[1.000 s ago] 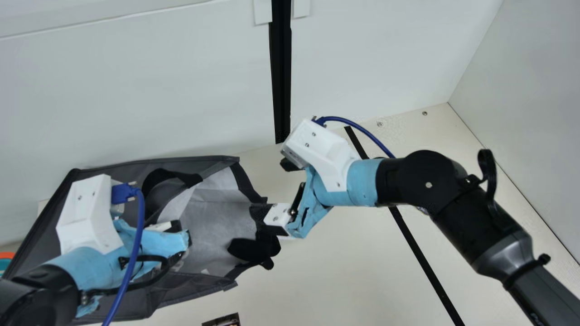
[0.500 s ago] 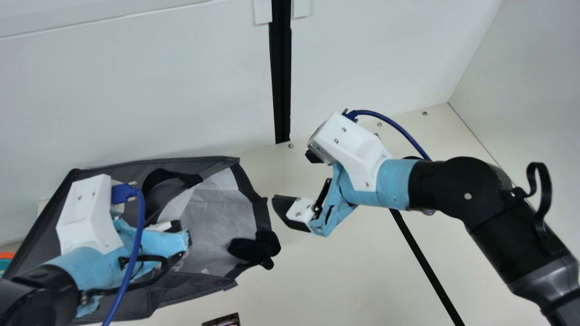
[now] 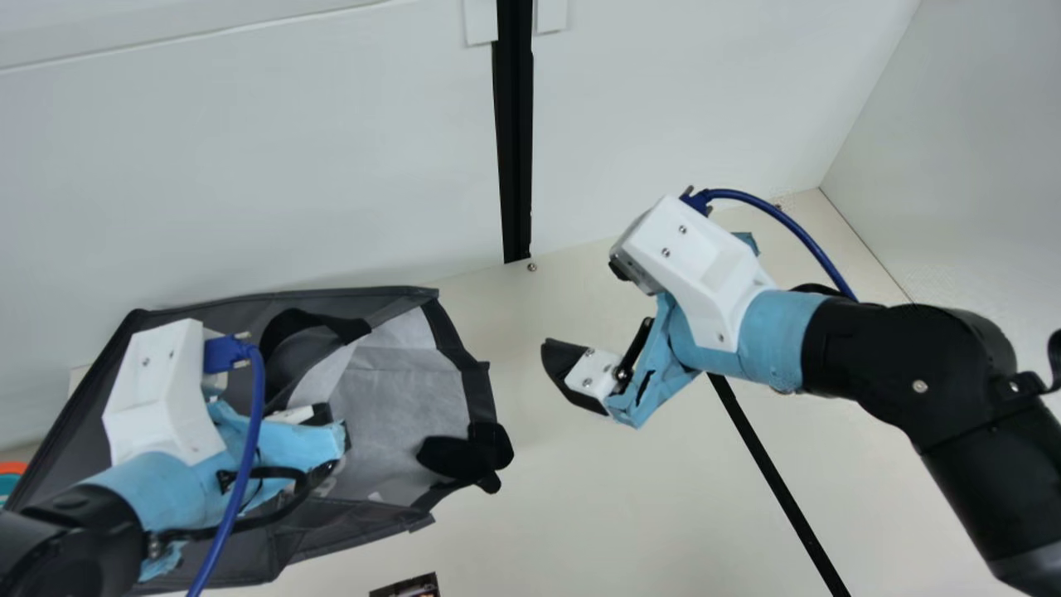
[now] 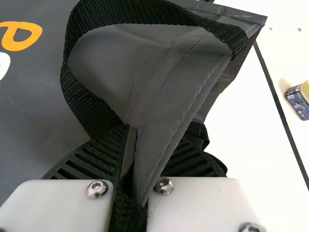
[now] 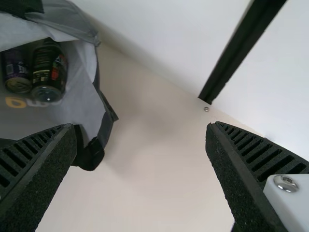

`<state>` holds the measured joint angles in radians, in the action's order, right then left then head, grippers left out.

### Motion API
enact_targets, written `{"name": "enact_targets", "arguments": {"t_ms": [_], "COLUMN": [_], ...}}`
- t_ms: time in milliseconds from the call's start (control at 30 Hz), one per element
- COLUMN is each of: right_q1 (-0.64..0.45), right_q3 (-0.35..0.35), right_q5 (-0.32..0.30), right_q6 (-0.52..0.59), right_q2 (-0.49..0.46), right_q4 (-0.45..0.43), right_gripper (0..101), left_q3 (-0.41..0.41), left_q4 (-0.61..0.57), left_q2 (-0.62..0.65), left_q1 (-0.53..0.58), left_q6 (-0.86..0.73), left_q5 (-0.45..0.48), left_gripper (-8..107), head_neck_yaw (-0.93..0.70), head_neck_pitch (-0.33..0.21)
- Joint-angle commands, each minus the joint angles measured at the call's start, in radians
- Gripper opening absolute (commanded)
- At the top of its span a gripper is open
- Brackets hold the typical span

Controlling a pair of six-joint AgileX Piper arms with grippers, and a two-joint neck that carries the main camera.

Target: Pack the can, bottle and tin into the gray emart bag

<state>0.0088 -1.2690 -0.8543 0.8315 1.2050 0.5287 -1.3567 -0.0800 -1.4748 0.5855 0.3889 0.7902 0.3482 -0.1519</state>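
The flat cream surface point(image 3: 630, 506) spreads beneath your right pincer point(image 3: 580, 308), fingers apart near the boxy gray fabric bag point(image 3: 402, 394); your left pincer point(image 3: 334, 423) clamps the bag's edge.

From above, my main view looks steeply down on the bench point(image 3: 514, 522), the bag point(image 3: 398, 398) and the back wall point(image 3: 249, 182). My left wrist view looks closely along the bag's fabric; my right, farther off, faces its mouth. All three share the bag; main and right wrist share the black post point(image 3: 515, 149).
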Motion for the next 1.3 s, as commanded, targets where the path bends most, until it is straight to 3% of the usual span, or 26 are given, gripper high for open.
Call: {"name": "enact_targets", "arguments": {"t_ms": [0, 467, 800, 1267], "right_q1": [-0.007, -0.068, -0.098, -0.118], "right_q3": [-0.001, -0.008, -0.026, -0.106], "right_q5": [0.003, 0.002, -0.005, -0.098], "right_q6": [-0.009, -0.090, -0.216, -0.429], "right_q2": [-0.008, -0.074, -0.108, -0.122], "right_q4": [-0.015, -0.128, -0.263, -0.465], "right_gripper": [91, 91, 91, 91], "left_q3": [0.000, 0.000, 0.000, 0.000], "left_q4": [0.000, 0.000, 0.000, 0.000], "left_q2": [0.000, 0.000, 0.000, 0.000], "left_q1": [0.000, 0.000, 0.000, 0.000], "left_q6": [0.000, 0.000, 0.000, 0.000], "left_q5": [0.000, 0.000, 0.000, 0.000], "left_gripper": [10, 10, 10, 10], "head_neck_yaw": [0.001, 0.001, 0.001, 0.001], "head_neck_pitch": [-0.023, -0.023, -0.023, -0.023]}}
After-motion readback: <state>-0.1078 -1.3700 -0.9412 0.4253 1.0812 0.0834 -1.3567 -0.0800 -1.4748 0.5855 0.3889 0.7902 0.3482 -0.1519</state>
